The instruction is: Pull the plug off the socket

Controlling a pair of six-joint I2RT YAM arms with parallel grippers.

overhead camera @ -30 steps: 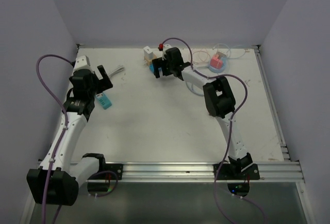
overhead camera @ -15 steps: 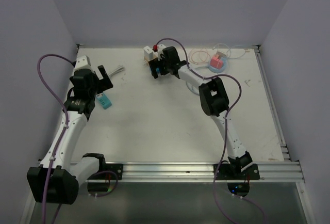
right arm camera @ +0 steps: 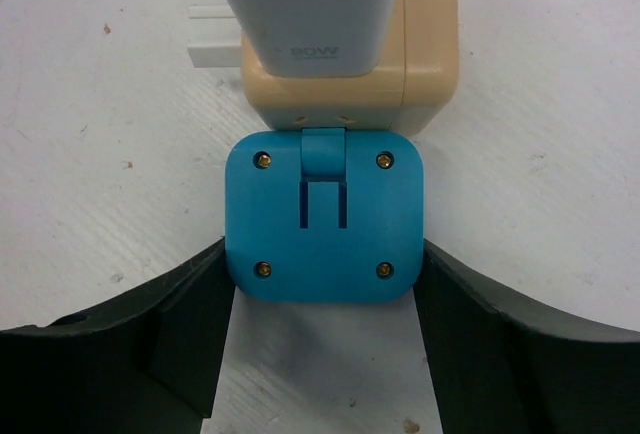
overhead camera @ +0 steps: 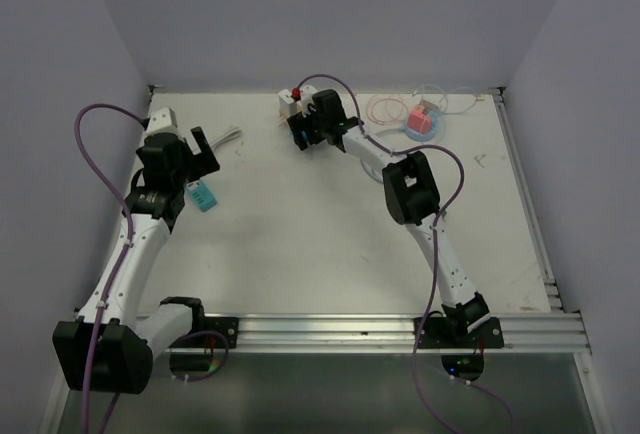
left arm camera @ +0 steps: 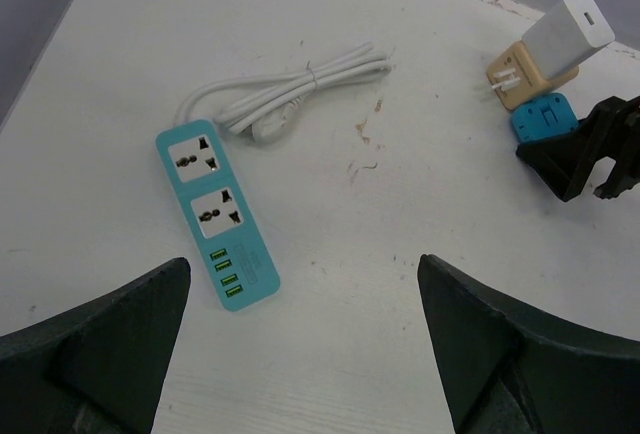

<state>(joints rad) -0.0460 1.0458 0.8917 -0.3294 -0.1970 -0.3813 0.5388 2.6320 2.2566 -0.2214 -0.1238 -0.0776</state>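
Right end effector: we see its fingers closed against both side faces of the blue plug, pinching it.
Why this hold: gripping the flat sides should, we judge, give a straight pull away from the tan socket block.
Blue plug: on the bench near its far edge, between the fingers, its far end touching the socket block.
White charger: on the same block, outside the grip.
Left end effector: spread wide, empty, above a power strip, well apart from the plug.
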